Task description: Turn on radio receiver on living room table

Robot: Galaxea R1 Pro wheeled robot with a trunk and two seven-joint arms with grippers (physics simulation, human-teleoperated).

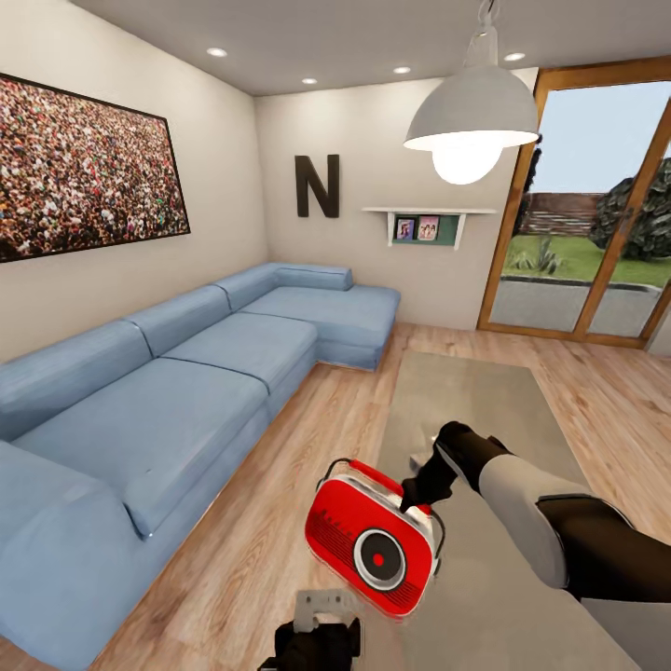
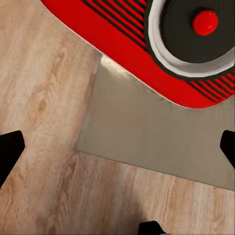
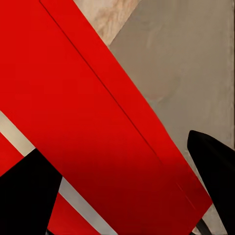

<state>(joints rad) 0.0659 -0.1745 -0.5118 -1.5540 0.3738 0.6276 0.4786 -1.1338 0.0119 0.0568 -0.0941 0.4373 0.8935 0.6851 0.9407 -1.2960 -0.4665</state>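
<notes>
Radio receiver (image 1: 376,546): red, dial forward, tilted at the near corner of the low table (image 1: 485,410). Right gripper (image 1: 417,492): fingers straddling the red top handle (image 3: 98,122); whether they clamp it cannot be told. Left gripper (image 1: 321,623): fingers spread, empty, just before the radio. Blue sofa (image 1: 168,391) along the wall.
</notes>
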